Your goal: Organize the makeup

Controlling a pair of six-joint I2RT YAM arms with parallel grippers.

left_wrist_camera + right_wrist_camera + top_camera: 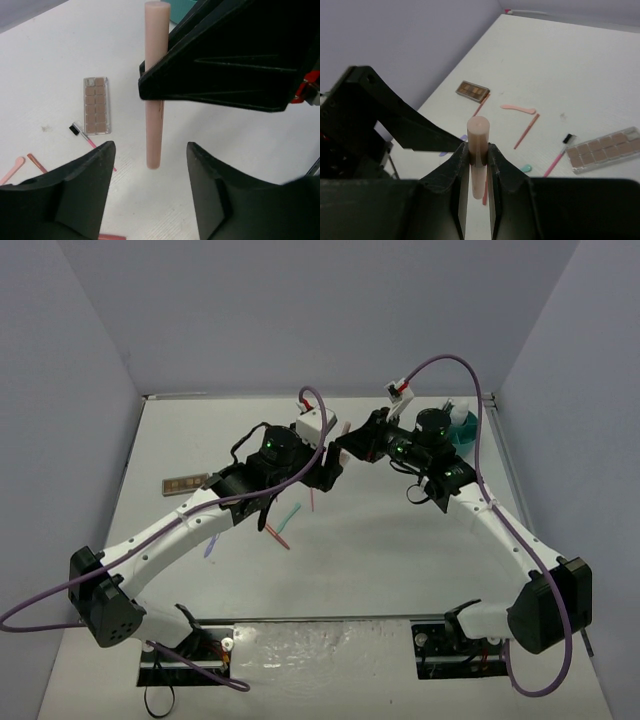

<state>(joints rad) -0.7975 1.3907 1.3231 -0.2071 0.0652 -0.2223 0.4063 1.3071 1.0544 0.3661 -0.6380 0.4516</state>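
Stick (152, 125), pale pink, is pinched near mid-length across the closed right gripper (479, 152), its lower end flanked, untouched, by the parted left gripper (150, 150).

- Left arm (180, 530) and right arm (490, 515) both bend inward, and their wrists meet tip to tip.
- Left gripper (150, 147): jaws spread wide.
- Right gripper (477, 150): jaws pinched on a pink stick (478, 132), which hangs between the left fingers without touching them.

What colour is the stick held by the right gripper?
The stick is pale pink, clearest in the left wrist view.
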